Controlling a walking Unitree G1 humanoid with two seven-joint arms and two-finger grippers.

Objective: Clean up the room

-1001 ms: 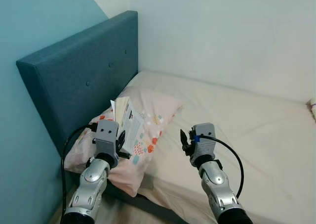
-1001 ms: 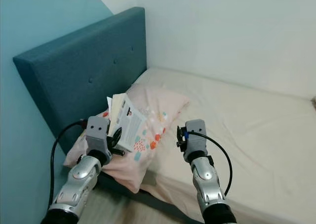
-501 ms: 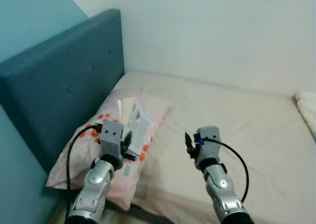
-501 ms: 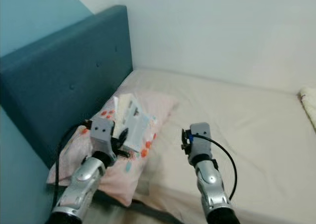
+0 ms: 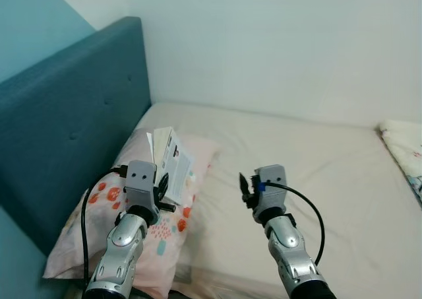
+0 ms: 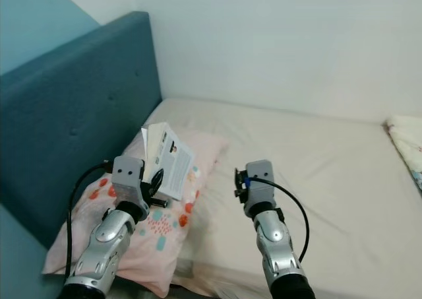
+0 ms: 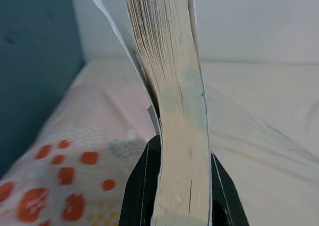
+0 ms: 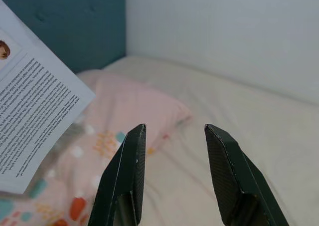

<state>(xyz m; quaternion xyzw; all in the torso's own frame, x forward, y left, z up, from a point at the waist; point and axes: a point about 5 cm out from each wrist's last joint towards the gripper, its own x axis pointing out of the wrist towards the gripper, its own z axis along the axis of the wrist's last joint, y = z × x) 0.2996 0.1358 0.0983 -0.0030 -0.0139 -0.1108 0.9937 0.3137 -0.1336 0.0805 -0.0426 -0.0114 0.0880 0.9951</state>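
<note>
Bed corner, seen from the head camera looking down along both arms

- Left gripper point(image 5: 163, 188) raised above the pillow point(image 5: 115, 230), fingers point(image 7: 139, 186) clamped on the lower edge of a paperback book point(image 5: 170, 166). The book stands nearly upright, leaning a little toward the right arm, its white back cover with printed text facing that way. In the left wrist view the yellowed page block point(image 7: 177, 116) runs straight up between the two black fingers, one loose leaf or the cover splaying off on the headboard side
- The book is off the bedding, in the air over the upper end of the pillow, apart from it
- Right gripper point(image 5: 244, 188) held out over the bare mattress point(image 5: 310, 160) just beside the pillow's edge, level with the left gripper. Its fingers point(image 8: 127, 176) stand apart with nothing between them; through the gap the wrist view shows pillow and sheet, and the book's printed cover point(image 8: 30, 106) sits off to one side
- Pillow is pale pink with red, orange and teal spots, lying lengthwise along the blue-teal upholstered headboard point(image 5: 72, 134) and touching it
- Mattress sheet is cream, lightly creased, running to the white wall point(image 5: 283, 48) behind
- At the far right edge of the bed, a folded light fabric item point(image 5: 403, 144) with a faint pattern; too cut off to tell what it is
- Black cables loop from each wrist back along the silver forearms
</note>
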